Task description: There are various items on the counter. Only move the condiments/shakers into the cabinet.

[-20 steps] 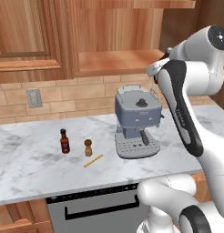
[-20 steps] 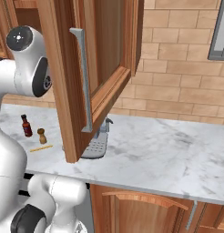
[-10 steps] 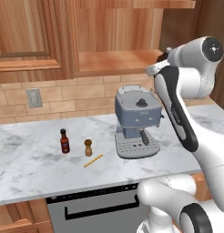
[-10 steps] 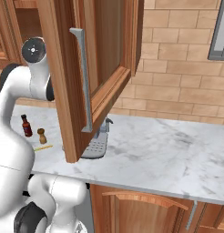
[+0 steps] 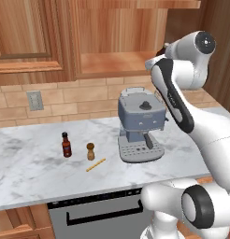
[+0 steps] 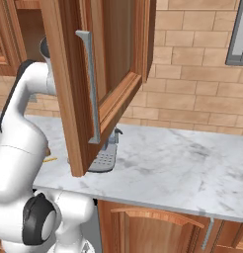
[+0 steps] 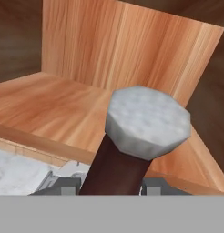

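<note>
We have swung the arm toward the cabinet [image 5: 112,65]; our gripper [image 7: 114,184] stays clamped on the brown bottle [image 7: 132,141], now in front of the shelf.

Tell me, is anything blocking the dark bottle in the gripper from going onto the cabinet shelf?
Nothing visible. In the hand view the dark brown bottle sits at the cabinet opening, with bare shelf floor beyond it.

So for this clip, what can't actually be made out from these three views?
- Gripper: in the left base view the arm's forearm hides it; in the hand view only the fingertips show, on either side of the dark brown bottle with its grey cap.
- Bottle's base: cut off by the bottom of the hand view.
- Coffee machine: mostly hidden behind the open cabinet door, right base view.
- Sauce bottle label: too small to read.
</note>
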Motion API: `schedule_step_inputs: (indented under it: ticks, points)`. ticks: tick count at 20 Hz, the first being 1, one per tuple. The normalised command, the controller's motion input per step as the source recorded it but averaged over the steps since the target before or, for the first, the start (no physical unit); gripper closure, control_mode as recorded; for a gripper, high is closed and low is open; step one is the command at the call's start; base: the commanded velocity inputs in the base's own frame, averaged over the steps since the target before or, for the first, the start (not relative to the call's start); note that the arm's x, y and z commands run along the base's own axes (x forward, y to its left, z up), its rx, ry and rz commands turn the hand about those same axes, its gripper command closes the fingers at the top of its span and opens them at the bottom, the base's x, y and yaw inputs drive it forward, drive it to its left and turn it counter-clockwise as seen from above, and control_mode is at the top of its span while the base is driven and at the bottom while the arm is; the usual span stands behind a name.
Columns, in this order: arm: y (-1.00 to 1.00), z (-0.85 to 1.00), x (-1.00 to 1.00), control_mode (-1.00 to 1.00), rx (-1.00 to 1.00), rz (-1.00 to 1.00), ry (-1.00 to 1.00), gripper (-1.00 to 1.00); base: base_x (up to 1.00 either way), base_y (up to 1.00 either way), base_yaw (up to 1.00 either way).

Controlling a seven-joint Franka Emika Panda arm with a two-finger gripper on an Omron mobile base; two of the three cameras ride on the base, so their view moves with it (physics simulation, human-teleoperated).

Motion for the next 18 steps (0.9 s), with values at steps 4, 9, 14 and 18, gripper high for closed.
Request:
schedule_step_inputs:
  ticks: [4, 9, 14, 18]
  points:
    - [0.0, 0.09, 0.0, -1.0, 0.0, 0.0, -0.03, 1.0, 0.0, 0.0, 0.0]
    - [0.0, -0.08, 0.15, -1.0, -0.01, 0.0, 0.0, 1.0, 0.0, 0.0, 0.0]
    - [0.0, -0.14, 0.43, -1.0, -0.02, 0.0, 0.0, 1.0, 0.0, 0.0, 0.0]
    - [0.0, -0.09, 0.55, -1.0, -0.01, 0.0, 0.0, 1.0, 0.0, 0.0, 0.0]
